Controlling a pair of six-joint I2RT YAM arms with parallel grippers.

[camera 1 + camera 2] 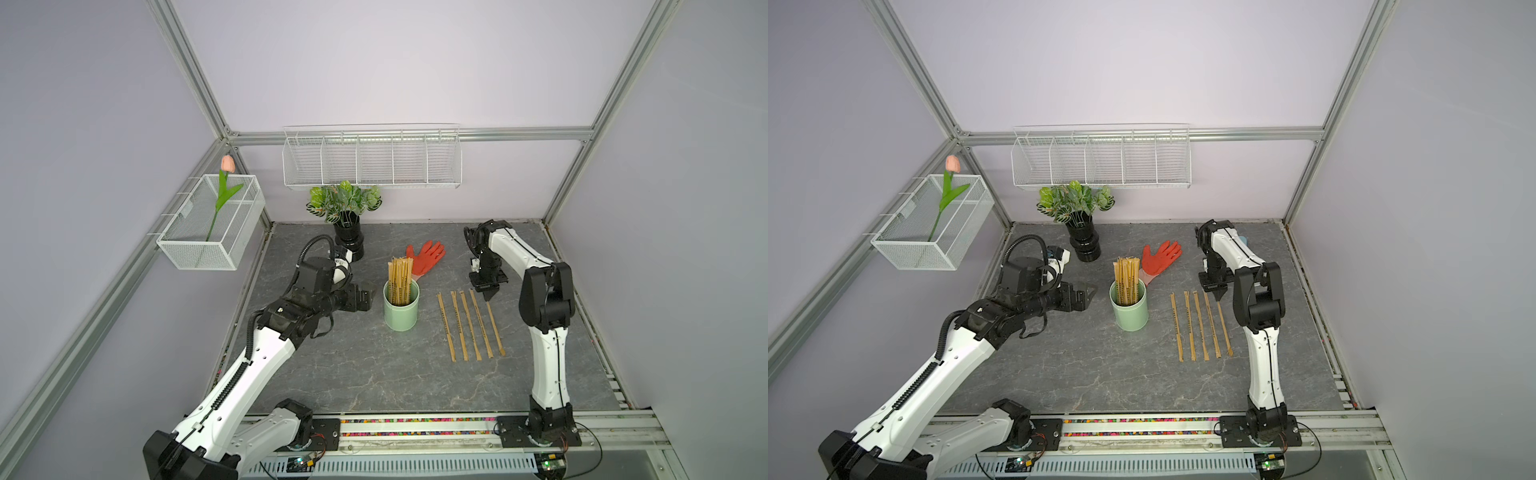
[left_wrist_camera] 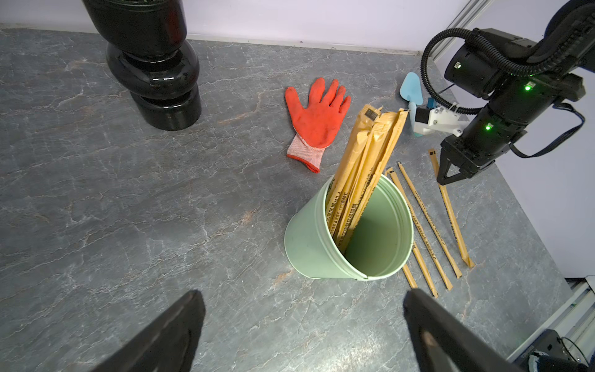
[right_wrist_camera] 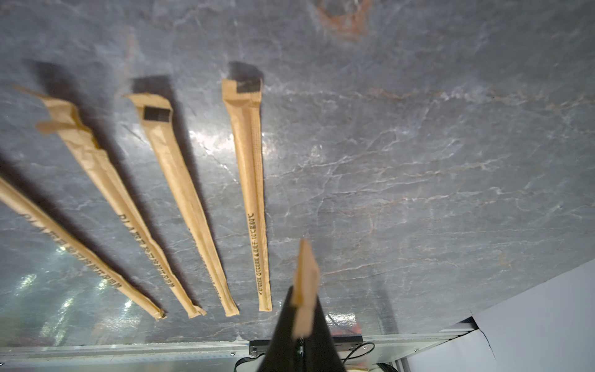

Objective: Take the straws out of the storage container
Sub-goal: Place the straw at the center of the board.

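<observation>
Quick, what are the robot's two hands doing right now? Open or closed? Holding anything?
Left end effector: open, holding nothing.
Right end effector: closed on the end of one straw.

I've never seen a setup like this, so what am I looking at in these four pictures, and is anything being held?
The machine is a left arm and a right arm, mounted at the front of a grey table. Two pictures look down from above, side by side like a pair of eyes. The other two come from a camera on each arm's wrist. On the table stand a mint-green cup holding paper-wrapped straws and a black vase with a plant. An orange glove lies beyond the cup. Four straws lie in a row beside the cup. The right end effector is shut on one end of a fifth straw. The left end effector is open and empty, near the cup.
</observation>
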